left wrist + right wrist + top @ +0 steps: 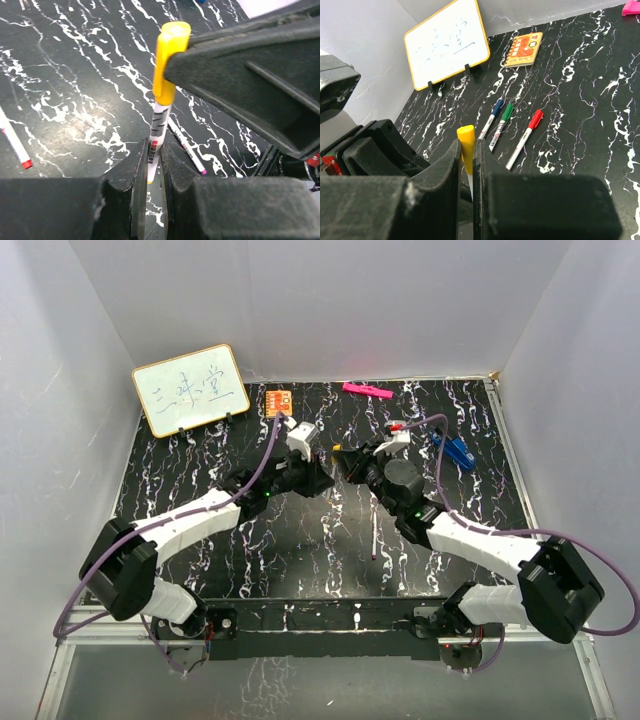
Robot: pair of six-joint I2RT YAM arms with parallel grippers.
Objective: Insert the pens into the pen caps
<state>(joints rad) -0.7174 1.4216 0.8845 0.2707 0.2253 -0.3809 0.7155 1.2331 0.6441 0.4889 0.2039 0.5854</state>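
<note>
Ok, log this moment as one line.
left claw: shut on pen | right claw: shut on yellow cap | cap over pen end | capped, lying: blue pen, green pen, red pen

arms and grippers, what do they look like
The left arm and right arm have white links and chunky black joints, each trailed by a purple cable. The left gripper and right gripper are matte black, with thick wedge-shaped fingers.
</note>
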